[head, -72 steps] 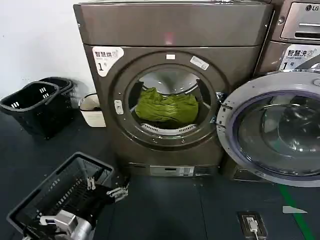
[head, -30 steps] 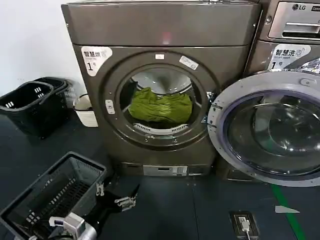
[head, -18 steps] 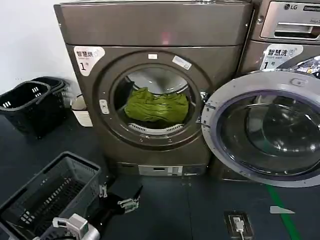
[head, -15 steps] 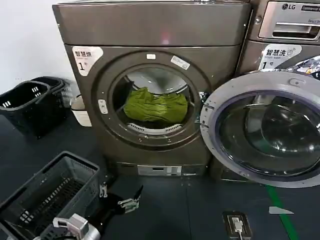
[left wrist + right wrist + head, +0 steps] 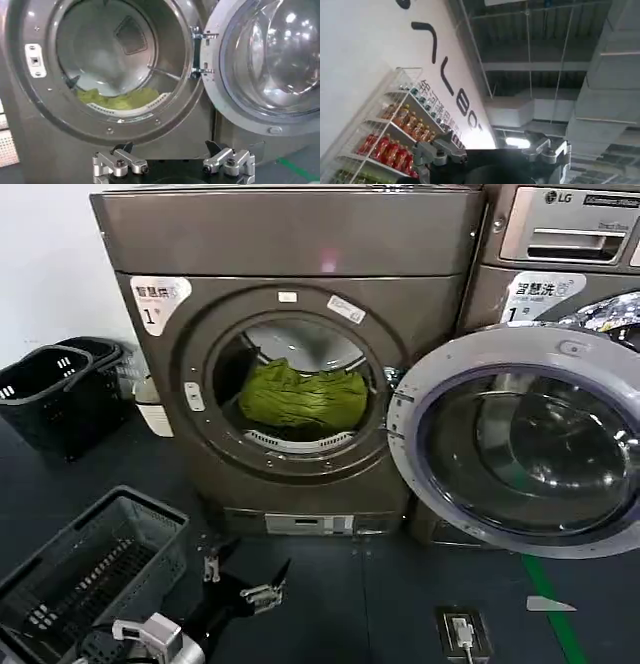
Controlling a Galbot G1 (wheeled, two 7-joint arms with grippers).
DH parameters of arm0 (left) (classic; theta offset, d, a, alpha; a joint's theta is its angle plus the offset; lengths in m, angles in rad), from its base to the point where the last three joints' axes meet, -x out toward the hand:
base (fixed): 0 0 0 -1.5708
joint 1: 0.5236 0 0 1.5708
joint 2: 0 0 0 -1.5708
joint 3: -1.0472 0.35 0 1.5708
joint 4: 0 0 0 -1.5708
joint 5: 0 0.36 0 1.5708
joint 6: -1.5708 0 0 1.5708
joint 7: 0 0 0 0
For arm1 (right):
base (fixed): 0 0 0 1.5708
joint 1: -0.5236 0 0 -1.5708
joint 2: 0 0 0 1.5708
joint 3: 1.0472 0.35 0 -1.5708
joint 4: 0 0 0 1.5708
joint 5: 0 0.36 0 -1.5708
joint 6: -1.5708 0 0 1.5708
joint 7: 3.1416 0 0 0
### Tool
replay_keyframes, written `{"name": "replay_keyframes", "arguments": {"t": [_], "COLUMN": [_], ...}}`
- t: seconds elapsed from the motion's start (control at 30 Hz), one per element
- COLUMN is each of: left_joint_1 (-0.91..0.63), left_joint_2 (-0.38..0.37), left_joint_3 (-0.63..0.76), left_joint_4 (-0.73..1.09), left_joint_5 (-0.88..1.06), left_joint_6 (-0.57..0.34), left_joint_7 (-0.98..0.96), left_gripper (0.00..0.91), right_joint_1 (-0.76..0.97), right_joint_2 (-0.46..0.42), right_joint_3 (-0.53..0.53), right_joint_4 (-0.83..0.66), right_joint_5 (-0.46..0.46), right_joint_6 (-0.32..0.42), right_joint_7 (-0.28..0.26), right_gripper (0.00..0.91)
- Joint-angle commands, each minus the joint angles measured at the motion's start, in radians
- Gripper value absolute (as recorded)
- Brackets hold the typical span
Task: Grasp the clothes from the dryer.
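The dryer [image 5: 300, 244] stands straight ahead, its round mouth uncovered. The clothes [image 5: 300, 396], an olive-green bundle, lie inside the drum at the bottom front. My left gripper [image 5: 240, 576] hovers low over the dark floor in front of the dryer's base, open and holding nothing. Its wrist view looks into the drum, where the clothes [image 5: 120, 100] show behind the dryer rim [image 5: 125, 125], well beyond the left gripper [image 5: 168, 147]. My right gripper [image 5: 490, 140] points up toward a ceiling and a wall, open and holding nothing.
The dryer door [image 5: 520, 454] hangs swung out to the right, in front of the LG machine [image 5: 560, 234]. A grey basket [image 5: 90, 564] sits on the floor at lower left. Black baskets [image 5: 55, 389] and a white bin [image 5: 150, 409] stand left of the dryer. A floor socket [image 5: 462, 634] lies right.
The dryer and its door have slid left in the head view. My left gripper has moved off the grey basket's edge, rightward and toward the dryer. The clothes lie as before.
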Motion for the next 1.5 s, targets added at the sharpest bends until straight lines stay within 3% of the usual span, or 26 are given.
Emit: {"name": "replay_keyframes", "arguments": {"t": [0.03, 0.4, 0.5, 1.5], "left_joint_1": [-0.001, 0.004, 0.005, -0.009], "left_joint_2": [0.000, -0.001, -0.002, -0.010], "left_joint_3": [-0.002, -0.001, -0.001, -0.019], "left_joint_4": [-0.001, -0.009, -0.007, -0.023], "left_joint_5": [0.006, 0.007, 0.022, 0.004], "left_joint_6": [-0.001, 0.003, -0.004, -0.029], "left_joint_7": [0.003, 0.000, 0.000, -0.043], "left_gripper": [0.907, 0.907, 0.907, 0.907], "right_joint_1": [0.000, -0.012, -0.016, -0.004], "right_joint_2": [0.001, -0.003, -0.011, -0.015], "right_joint_3": [0.001, 0.009, 0.021, 0.013], "right_joint_4": [0.002, -0.007, -0.019, -0.022], "right_joint_5": [-0.001, -0.037, -0.029, 0.007], "right_joint_6": [0.003, 0.007, 0.051, 0.088], "right_joint_7": [0.000, 0.051, 0.067, 0.042], "right_gripper": [0.907, 0.907, 0.907, 0.907]}}
